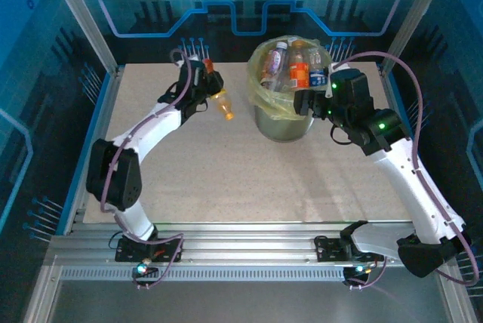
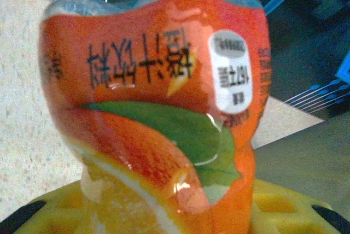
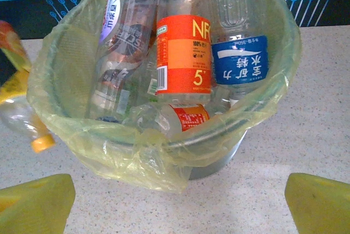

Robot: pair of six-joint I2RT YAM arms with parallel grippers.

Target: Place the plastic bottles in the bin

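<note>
Near the middle of the counter [image 1: 226, 179] nothing is to be handled; the work lies toward its far edge. On the right half, the right tool [image 1: 312, 103] is held just beside the bin [image 1: 281, 128] with its yellow pads [image 3: 35, 204] spread wide and nothing between them. The bin is placed close to the far edge, right of centre, and is lined with a thin bag [image 3: 136, 157]. It is already crowded with the bottles in the bin [image 3: 183, 53], several of which stand upright above the rim.

Left of the bin, a bottle [image 1: 224, 106] with an orange cap is seen held in the air above the counter. This orange-labelled bottle [image 2: 164, 97] is clamped in the left tool [image 1: 205, 80], whose jaws are pressed shut on its body.

The bottles are judged to be empty and very light, with thin walls that give under pressure; the gripped one is visibly dented at its waist. The glossy label is likely to be slippery, so a hold across the mid-body, where the wall yields and seats between the pads, is thought best. A crushed bottle is expected to bounce off the crowded pile, so a low release over the rim is advised.
</note>
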